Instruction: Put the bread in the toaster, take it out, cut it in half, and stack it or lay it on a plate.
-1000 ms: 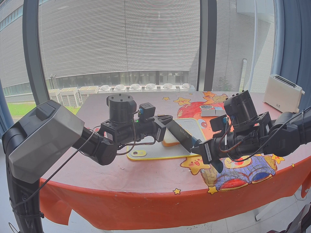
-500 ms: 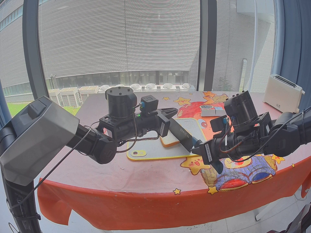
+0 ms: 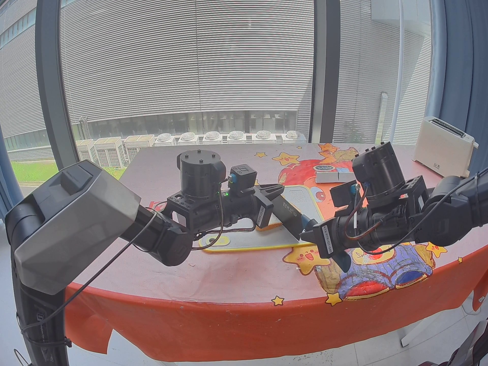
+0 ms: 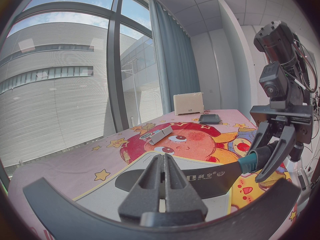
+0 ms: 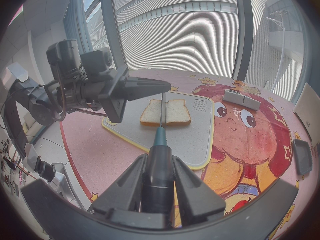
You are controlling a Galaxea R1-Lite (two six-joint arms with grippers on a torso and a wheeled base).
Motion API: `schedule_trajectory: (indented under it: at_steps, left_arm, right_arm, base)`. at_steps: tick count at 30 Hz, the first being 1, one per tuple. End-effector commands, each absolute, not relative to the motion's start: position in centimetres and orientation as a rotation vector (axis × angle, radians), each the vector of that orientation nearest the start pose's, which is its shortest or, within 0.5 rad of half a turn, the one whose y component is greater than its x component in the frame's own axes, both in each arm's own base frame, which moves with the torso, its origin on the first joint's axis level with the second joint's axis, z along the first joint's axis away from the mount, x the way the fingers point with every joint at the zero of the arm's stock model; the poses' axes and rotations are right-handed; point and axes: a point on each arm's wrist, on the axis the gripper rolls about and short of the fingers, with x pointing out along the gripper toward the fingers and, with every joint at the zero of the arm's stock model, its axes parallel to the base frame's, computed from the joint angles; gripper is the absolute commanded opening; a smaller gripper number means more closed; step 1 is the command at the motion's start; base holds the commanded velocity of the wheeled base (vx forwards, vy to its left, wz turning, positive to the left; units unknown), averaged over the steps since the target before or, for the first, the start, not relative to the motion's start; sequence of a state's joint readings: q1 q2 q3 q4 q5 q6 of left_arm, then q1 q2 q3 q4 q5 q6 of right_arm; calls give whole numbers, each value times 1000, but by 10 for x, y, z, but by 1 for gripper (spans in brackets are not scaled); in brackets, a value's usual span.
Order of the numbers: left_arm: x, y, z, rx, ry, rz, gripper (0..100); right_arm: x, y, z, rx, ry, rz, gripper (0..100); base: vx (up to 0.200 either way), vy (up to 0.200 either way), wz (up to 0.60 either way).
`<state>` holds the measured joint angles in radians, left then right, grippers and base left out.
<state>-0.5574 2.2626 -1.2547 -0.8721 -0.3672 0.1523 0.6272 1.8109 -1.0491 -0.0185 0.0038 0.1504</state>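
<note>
A slice of bread (image 5: 165, 112) lies on the grey cutting board (image 5: 186, 140), near the middle of the table. My right gripper (image 5: 158, 159) is shut on the handle of a knife (image 5: 160, 139), whose dark blade (image 3: 287, 212) stands on edge across the middle of the bread. My left gripper (image 3: 278, 189) is shut, and its fingers (image 5: 146, 84) reach from the left with the tip at the back of the blade. The left wrist view shows the shut left gripper (image 4: 163, 157) above the blade (image 4: 203, 180), and the right gripper (image 4: 270, 154) on the teal handle.
A white toaster (image 3: 443, 146) stands at the table's far right corner. A dark plate (image 5: 301, 155) lies between it and the board, and a grey knife holder (image 3: 333, 175) sits beyond the board. The red cloth hangs over the front edge.
My left arm has moved right, bringing its shut gripper over the knife's blade. The right arm and the knife have hardly shifted.
</note>
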Motion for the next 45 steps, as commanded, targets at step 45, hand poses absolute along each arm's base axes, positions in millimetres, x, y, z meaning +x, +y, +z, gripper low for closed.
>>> schedule_trajectory:
  at_steps: [45]
  left_arm:
    - [366, -250, 95, 163, 124, -955, 0]
  right_arm:
    - [258, 187, 173, -58, 677, 559, 0]
  base:
    - [0, 0, 0]
